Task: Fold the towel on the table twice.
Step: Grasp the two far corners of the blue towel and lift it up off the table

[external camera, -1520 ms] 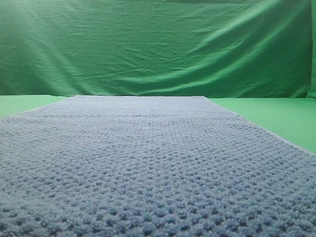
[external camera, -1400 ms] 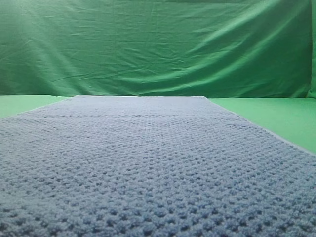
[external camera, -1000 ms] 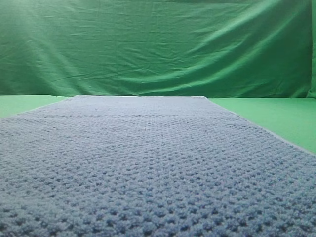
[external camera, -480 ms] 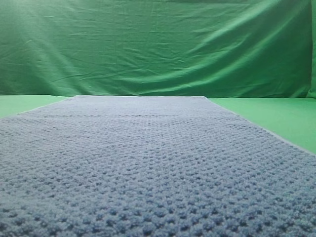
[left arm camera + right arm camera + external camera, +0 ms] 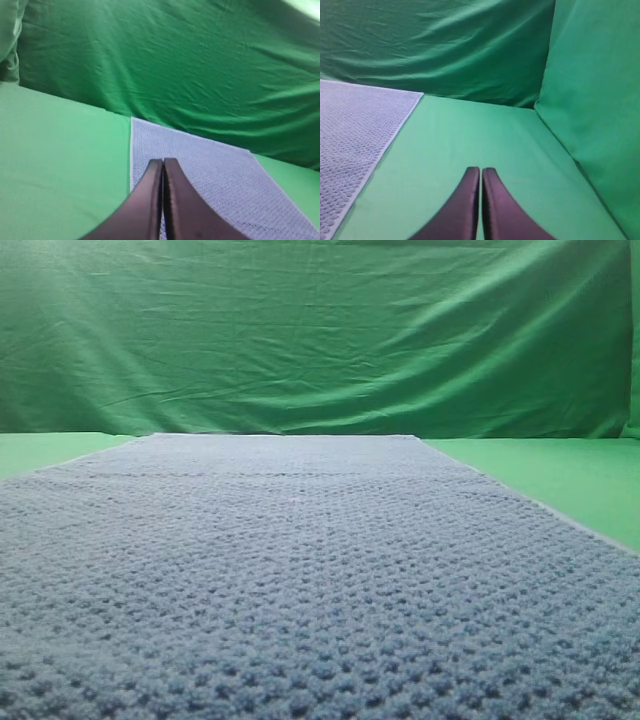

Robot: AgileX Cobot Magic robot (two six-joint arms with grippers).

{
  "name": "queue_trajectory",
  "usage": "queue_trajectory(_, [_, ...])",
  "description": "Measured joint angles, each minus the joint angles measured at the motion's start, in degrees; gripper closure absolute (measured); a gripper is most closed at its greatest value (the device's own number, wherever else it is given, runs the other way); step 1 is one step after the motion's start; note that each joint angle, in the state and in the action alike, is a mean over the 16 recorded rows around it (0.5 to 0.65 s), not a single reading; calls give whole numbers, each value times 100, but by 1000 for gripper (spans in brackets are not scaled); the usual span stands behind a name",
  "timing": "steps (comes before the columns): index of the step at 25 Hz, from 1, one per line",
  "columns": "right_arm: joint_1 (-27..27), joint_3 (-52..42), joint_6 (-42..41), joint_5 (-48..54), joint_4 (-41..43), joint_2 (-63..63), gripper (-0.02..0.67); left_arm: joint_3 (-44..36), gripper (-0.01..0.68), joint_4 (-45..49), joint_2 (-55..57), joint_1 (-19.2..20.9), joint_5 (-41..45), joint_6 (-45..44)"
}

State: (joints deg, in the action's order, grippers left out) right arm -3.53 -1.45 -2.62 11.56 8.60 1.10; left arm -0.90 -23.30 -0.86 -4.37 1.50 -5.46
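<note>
Left hand (image 5: 162, 165): fingers pressed together, closed on nothing, tips pointing at the towel's (image 5: 300, 570) near-left edge in the left wrist view. It sits above the line where towel meets bare desk (image 5: 60, 165); can't tell from this view whether the tips touch the cloth

Right hand (image 5: 480, 172): also closed, fingers flush against each other, nothing between them. It's over bare desk, right of the towel and apart from it; towel's pale right edge runs along the left of the right wrist view

Towel: spread flat on the desk, unfolded, no creases or lifted corners visible. Blue-grey, waffle texture. In the high view it fills the whole foreground and narrows toward the far edge, which lies straight and parallel to the backdrop (image 5: 320, 340). Near edge is out of view. Thin pale hem visible down the right side and on the left side in the left wrist view

Desk: bright green strips showing on both sides of the towel, wider on the right in the high view. Neither hand is in the high view

Far end: wrinkled green backdrop hangs behind the desk, full width. A second green panel (image 5: 595, 100) stands along the right side, meeting the backdrop in a corner in the right wrist view
</note>
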Motion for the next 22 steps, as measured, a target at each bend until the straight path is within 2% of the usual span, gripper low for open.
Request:
queue_trajectory(4, [0,25,228,-565,-6,0,649,80,673,-150,0,0,-255,-52])
queue_trajectory(8, [0,268,582,-563,-9,-24,649,384,673,-146,38,0,34,-241])
queue_trajectory(17, [-5,1521,1336,736,-32,-722,649,1541,673,-142,577,0,1475,-807])
queue_trajectory(22, [-12,2202,1433,1565,-160,-1327,649,2024,673,-199,924,0,1903,-1021])
